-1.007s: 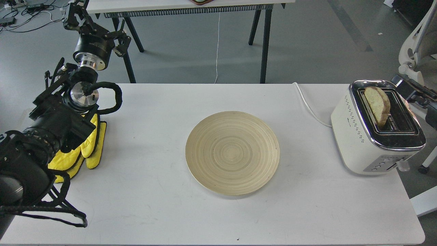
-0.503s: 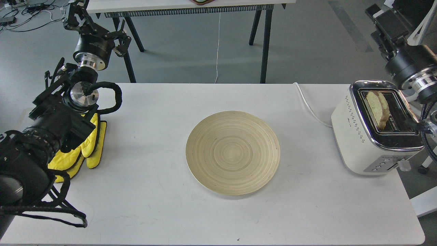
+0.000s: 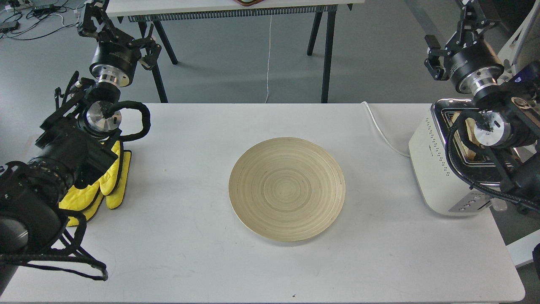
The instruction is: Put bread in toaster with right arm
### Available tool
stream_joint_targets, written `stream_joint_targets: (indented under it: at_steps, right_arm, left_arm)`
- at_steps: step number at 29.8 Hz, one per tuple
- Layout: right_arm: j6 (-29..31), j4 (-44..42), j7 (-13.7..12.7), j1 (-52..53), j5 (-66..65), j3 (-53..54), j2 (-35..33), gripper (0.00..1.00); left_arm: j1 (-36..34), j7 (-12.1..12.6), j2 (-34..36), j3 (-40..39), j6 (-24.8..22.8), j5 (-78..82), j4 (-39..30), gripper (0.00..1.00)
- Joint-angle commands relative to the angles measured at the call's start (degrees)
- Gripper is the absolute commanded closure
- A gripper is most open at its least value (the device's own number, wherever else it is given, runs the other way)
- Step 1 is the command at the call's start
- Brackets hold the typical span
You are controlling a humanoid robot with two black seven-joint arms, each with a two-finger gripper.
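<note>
The cream-white toaster (image 3: 428, 169) stands at the table's right edge. My right arm lies across its chrome top and hides most of the slots. A pale sliver of the bread (image 3: 468, 131) shows in the slot, behind the arm's cable loop. My right gripper (image 3: 471, 14) is raised above and behind the toaster, clear of the bread and holding nothing; its fingers are spread wide open. My left gripper (image 3: 92, 17) is raised at the far left, beyond the table's back edge, and its fingers are also wide open.
A round wooden plate (image 3: 287, 188) lies bare at the table's middle. Yellow mitts (image 3: 107, 185) lie at the left under my left arm. The toaster's white cable (image 3: 379, 126) runs off the back edge. A second table's black legs (image 3: 327, 50) stand behind.
My right arm has come in from the right edge and swung up over the toaster, now covering its top. The bread sank lower into the slot. The left arm has not moved.
</note>
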Motion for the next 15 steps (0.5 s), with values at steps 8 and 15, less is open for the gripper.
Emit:
stream_joint_targets:
  at_steps: [8,15]
  right_arm:
    - [15.13,-15.73,-2.00,3.69,18.76,1.34,4.69,0.01]
    - [16.54,-16.17,-2.00,4.74,21.05,0.73,5.74,0.01]
  left_arm:
    - [-0.09,0.00,0.08,-0.08,0.00,-0.01,0.00,0.00]
    - [-0.09,0.00,0.08,-0.08,0.00,-0.01,0.00,0.00]
